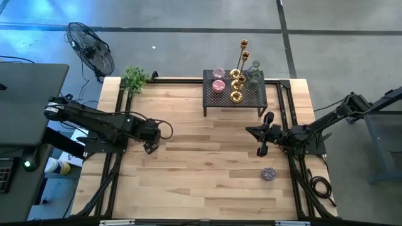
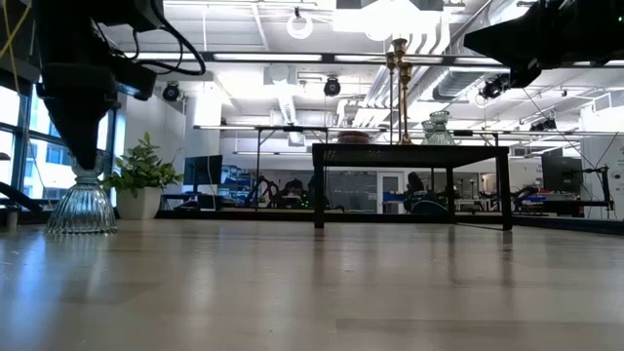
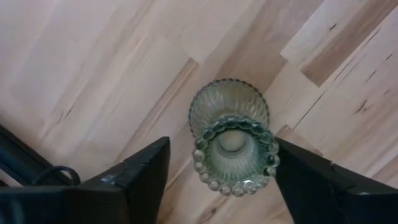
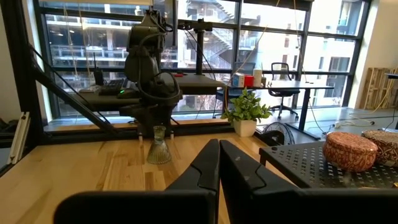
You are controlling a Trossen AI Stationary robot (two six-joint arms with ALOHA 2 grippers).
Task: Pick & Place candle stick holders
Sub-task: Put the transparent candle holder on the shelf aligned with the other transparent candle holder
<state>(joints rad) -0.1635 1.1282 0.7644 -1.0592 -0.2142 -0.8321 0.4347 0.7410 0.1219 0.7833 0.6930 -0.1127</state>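
between my left claw (image 3: 230,180)'s spread fingers (image 3: 146,171) stands the clear ribbed glass holder (image 3: 231,146), upright on the table (image 3: 93,74), neither finger touching it. its long axis runs straight up toward my wrist. well away from the holder, my right claw (image 4: 219,163) waits pressed together. the base sits flat.

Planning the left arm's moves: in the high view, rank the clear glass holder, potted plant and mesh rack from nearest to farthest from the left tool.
1. Clear glass holder, between the left tool's fingers.
2. Potted plant, back left corner.
3. Mesh rack, back centre-right.
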